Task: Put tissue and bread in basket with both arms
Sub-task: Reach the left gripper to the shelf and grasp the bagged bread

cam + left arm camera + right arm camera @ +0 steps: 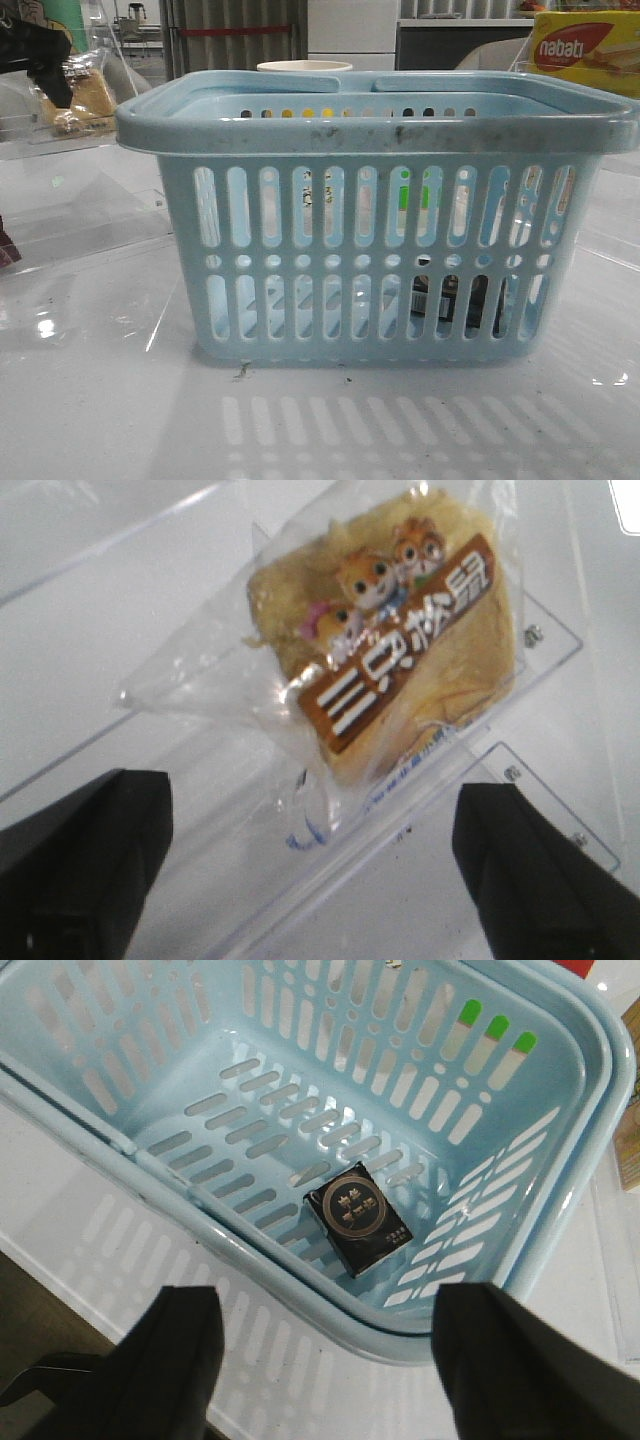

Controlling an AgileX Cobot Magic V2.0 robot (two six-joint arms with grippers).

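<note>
Front view shows the light blue basket [380, 215] standing upright on the glossy white table [100, 410], filling the middle of the frame. Through the lower slots on its right side a dark shape shows, which is the tissue [452, 300] lying on the basket floor. Behind the far rim the top of a pale cup [304, 67] peeks out, and a yellow-and-red nabati box [586, 52] stands at the far right. At the far left, the bread [82, 100] in its clear wrapper rests on clear acrylic beside a dark part of the left arm.

From the right wrist camera, the tissue [358, 1217] lies flat on the slotted floor of the basket [90, 1130], near one corner and apart from the walls. The right gripper's fingers [175, 1360] are spread wide above the basket rim, holding nothing.

From the left wrist camera, the bread [395, 645] sits in crinkled clear plastic with cartoon figures and a brown printed band, over a clear acrylic sheet [540, 665] on the table. The left gripper's fingers [85, 865] are spread wide on either side, and whether they touch the wrapper cannot be told.
</note>
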